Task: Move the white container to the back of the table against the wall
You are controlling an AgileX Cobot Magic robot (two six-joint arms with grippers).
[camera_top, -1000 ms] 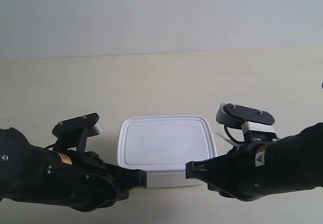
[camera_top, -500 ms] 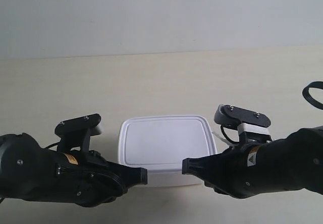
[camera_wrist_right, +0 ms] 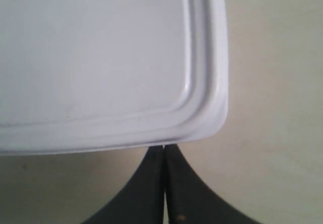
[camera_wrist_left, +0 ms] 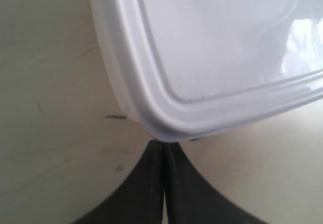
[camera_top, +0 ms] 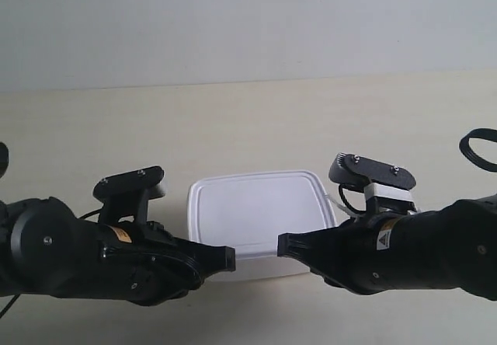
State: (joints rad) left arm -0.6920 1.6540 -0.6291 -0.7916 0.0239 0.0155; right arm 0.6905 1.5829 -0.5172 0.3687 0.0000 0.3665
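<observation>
White container (camera_top: 255, 214) sits lid-on, flat on the table (camera_top: 248, 120), in the near part of the tabletop between the two arms. A broad stretch of tabletop lies between it and the wall (camera_top: 248, 26), so it is well apart from the wall. It sits slightly skewed to the table's back edge. Left gripper (camera_wrist_left: 162, 144): fingers pressed flat together with only a thin seam between them and nothing held, tip meeting one rounded corner of the container just beneath the raised lid rim. Right gripper (camera_wrist_right: 164, 147): same condition, fingers fully together and empty, tip at the neighbouring near corner. Actual contact with the box wall is probable for both, but the overhanging rim hides the meeting point. By corner geometry, the arm at the exterior view's left (camera_top: 93, 259) matches the left wrist view and the arm at the exterior view's right (camera_top: 419, 256) matches the right wrist view. Their black tips point inward along the container's near edge. A few small dark specks (camera_wrist_left: 116, 116) mark the table beside the left corner. A black cable loop (camera_top: 476, 148) shows at the exterior view's right margin.
</observation>
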